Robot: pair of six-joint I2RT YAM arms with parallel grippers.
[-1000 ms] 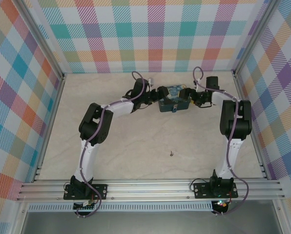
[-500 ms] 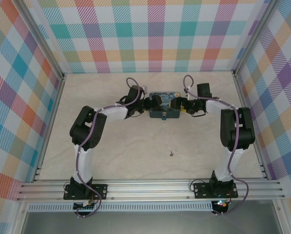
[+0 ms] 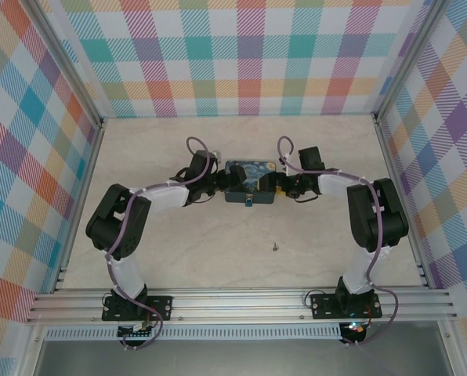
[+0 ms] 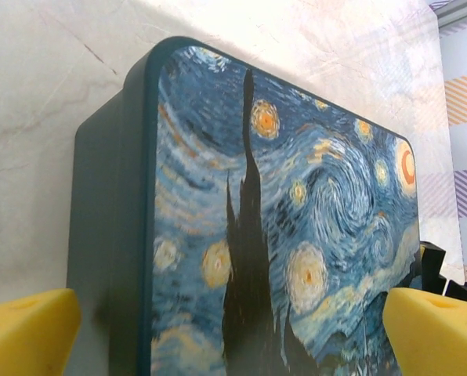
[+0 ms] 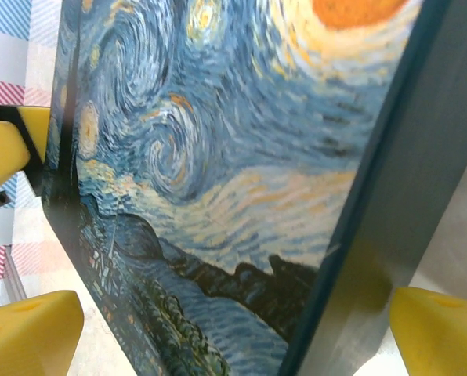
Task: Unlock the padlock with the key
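Between us we had shifted the dark-blue, starry-print rectangular tin (image 3: 249,180) nearer and leftward. The left gripper (image 3: 219,185) and right gripper (image 3: 281,185) flanked its ends, fingers wide — the thin dark metal key (image 3: 274,246) lay nearer than the tin, untouched.

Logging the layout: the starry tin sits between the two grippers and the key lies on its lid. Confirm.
Wrong on the key: the top external view shows it lying on the table, apart from the tin, nearer the arm bases. The tin does sit between the left gripper and right gripper.
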